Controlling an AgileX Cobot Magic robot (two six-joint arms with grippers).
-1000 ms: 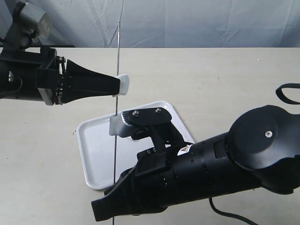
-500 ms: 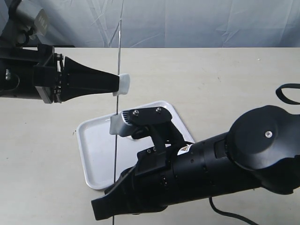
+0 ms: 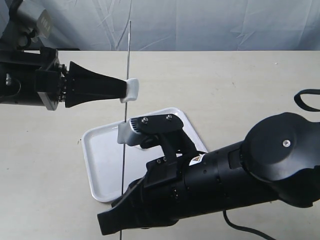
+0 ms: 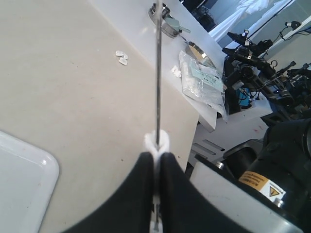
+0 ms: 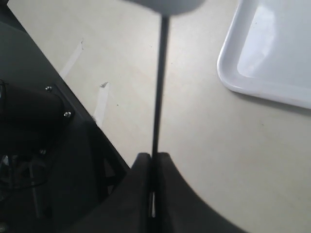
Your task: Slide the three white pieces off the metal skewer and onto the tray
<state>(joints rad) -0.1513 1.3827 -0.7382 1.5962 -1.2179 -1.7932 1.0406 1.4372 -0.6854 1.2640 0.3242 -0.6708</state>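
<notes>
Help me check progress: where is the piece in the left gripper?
Exterior view, left of centre: the white piece sits on the upright metal skewer, clamped by the left gripper, above the tray.

One skewer (image 3: 128, 60), two pieces (image 3: 131, 90), one tray (image 3: 100, 160)

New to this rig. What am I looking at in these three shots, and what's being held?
It is a two-armed robot working over a table. The wide shot comes from a camera off the arms. The other two come from cameras on each wrist, looking along the fingers. The right gripper is shut on a thin metal skewer near its lower end, holding it roughly upright. The left gripper pinches one white piece threaded on that skewer. A white tray lies on the table, partly hidden by the right arm.
</notes>
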